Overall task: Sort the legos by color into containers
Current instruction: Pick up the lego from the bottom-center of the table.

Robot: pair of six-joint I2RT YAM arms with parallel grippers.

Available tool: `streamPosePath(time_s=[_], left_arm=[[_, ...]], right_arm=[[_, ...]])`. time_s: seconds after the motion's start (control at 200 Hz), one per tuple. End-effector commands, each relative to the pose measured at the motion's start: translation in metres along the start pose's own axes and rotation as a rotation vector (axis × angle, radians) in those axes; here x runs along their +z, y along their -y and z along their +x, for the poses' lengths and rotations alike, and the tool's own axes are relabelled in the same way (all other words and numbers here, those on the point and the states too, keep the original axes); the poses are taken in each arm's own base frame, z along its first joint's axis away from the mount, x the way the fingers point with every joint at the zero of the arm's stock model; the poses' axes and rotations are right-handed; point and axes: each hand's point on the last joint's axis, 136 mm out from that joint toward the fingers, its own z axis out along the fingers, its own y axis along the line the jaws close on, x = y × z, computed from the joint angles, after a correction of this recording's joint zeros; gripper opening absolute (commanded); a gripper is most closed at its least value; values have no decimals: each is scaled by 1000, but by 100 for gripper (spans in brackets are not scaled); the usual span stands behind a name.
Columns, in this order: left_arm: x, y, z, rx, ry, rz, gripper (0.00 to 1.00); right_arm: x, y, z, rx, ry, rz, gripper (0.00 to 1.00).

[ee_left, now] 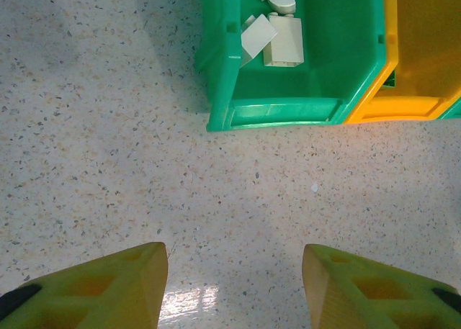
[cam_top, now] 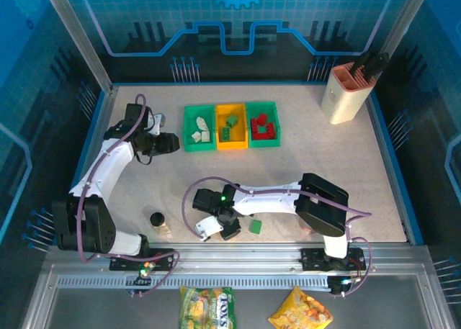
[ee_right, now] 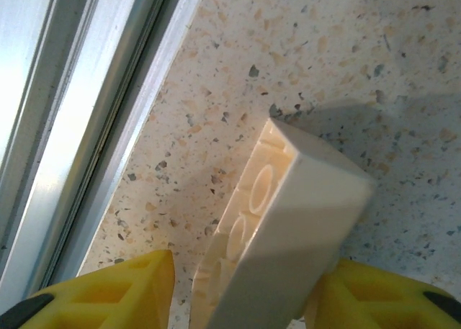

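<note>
Your right tool (ee_right: 245,271) straddles the cream brick (ee_right: 302,199) just beside the metal rail (ee_right: 79,113); whether it's clamped, I cannot tell. Your left tool (ee_left: 234,253) stands apart, far from the rail, over bare worktop (ee_left: 108,163).

Beige speckled counter (cam_top: 324,170); 2 green rectangular plastic bins (cam_top: 186,127), 1 orange-yellow plastic bin (cam_top: 232,146); cream-white plastic brick (ee_right: 288,221) (plain, no pattern); red plastic bricks (cam_top: 263,126).

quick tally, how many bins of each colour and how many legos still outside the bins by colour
green bins: 2 (left green bin, right green bin)
orange-yellow bin: 1
cream lego outside the bins: 1, between the fingers of the right gripper
green lego outside the bins: 1, lying loose
total: 5
</note>
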Motion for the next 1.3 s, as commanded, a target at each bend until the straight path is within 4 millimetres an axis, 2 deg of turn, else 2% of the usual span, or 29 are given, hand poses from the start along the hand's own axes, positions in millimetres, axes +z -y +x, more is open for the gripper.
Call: streamPosePath(time_s=[0.0, 0.125, 0.445, 0.715, 0.9, 1.141, 1.296], left_arm=[[-3, -4, 1, 18, -2, -12, 53], [-3, -4, 1, 17, -1, -11, 53], [-3, -4, 1, 19, 0, -10, 53], [-4, -4, 1, 19, 2, -12, 53], [-5, -5, 1, 19, 3, -16, 53], [-5, -4, 0, 21, 6, -15, 53], [-6, -5, 0, 23, 6, -18, 53]], right_arm=[[4, -6, -1, 8, -6, -26, 48], [5, -3, 0, 13, -21, -12, 44], [-2, 5, -1, 43, -6, 6, 27], [-17, 21, 8, 104, 26, 27, 23], [-36, 53, 15, 270, 106, 75, 21], [-57, 104, 26, 532, 230, 159, 16], [-68, 145, 34, 756, 300, 233, 16]])
